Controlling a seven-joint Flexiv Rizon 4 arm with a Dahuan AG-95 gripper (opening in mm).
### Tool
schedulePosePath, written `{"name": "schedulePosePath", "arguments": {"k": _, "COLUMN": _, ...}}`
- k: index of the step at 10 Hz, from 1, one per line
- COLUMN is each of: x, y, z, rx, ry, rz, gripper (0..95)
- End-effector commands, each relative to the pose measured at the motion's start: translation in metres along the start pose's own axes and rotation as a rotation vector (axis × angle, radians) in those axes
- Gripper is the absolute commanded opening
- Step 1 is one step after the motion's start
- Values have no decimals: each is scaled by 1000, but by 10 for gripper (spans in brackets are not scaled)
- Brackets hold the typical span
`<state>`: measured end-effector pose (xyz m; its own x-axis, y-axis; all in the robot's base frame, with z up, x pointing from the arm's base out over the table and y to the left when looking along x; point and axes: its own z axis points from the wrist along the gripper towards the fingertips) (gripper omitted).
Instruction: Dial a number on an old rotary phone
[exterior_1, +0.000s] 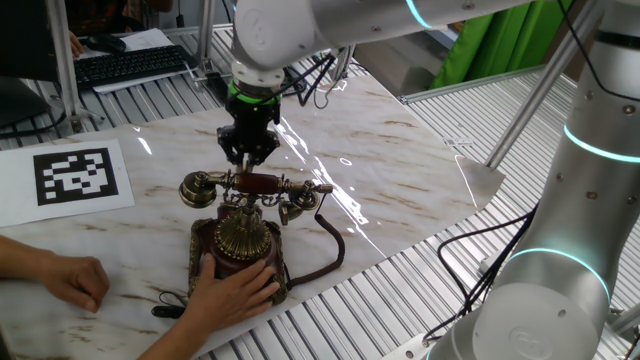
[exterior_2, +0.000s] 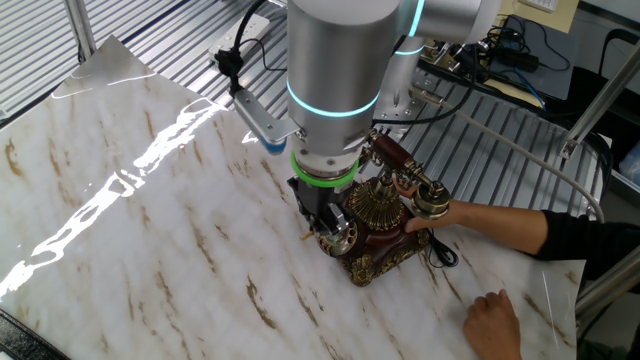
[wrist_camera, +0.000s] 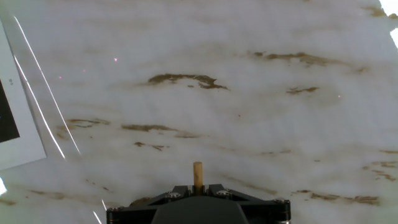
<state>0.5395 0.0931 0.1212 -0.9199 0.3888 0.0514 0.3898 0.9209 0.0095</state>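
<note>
The old rotary phone (exterior_1: 240, 245) stands on the marble table, with its brass dial (exterior_1: 243, 235) facing away from the near edge and its handset (exterior_1: 255, 184) resting on the cradle. In the other fixed view the phone (exterior_2: 385, 220) sits just right of my gripper (exterior_2: 320, 218). My gripper (exterior_1: 247, 158) hangs right behind the handset, a little above it. It is shut on a short wooden stick (wrist_camera: 198, 173) that pokes out between the jaws toward bare marble. The hand view shows no part of the phone.
A person's hand (exterior_1: 235, 290) presses on the phone's base, the other hand (exterior_1: 70, 280) rests on the table to the left. A printed marker sheet (exterior_1: 75, 175) lies at the left. A black keyboard (exterior_1: 130, 65) sits behind the table. A second arm (exterior_1: 590, 200) stands at the right.
</note>
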Motion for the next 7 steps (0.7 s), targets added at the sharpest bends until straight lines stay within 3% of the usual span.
{"name": "schedulePosePath", "arguments": {"k": 1, "x": 0, "y": 0, "z": 1, "rx": -3, "ry": -4, "rz": 0, "gripper": 0}}
{"name": "schedulePosePath", "arguments": {"k": 3, "x": 1, "y": 0, "z": 0, "rx": -5, "ry": -25, "rz": 3, "gripper": 0}}
{"name": "schedulePosePath", "arguments": {"k": 7, "x": 4, "y": 1, "z": 0, "rx": -6, "ry": -41, "rz": 6, "gripper": 0}}
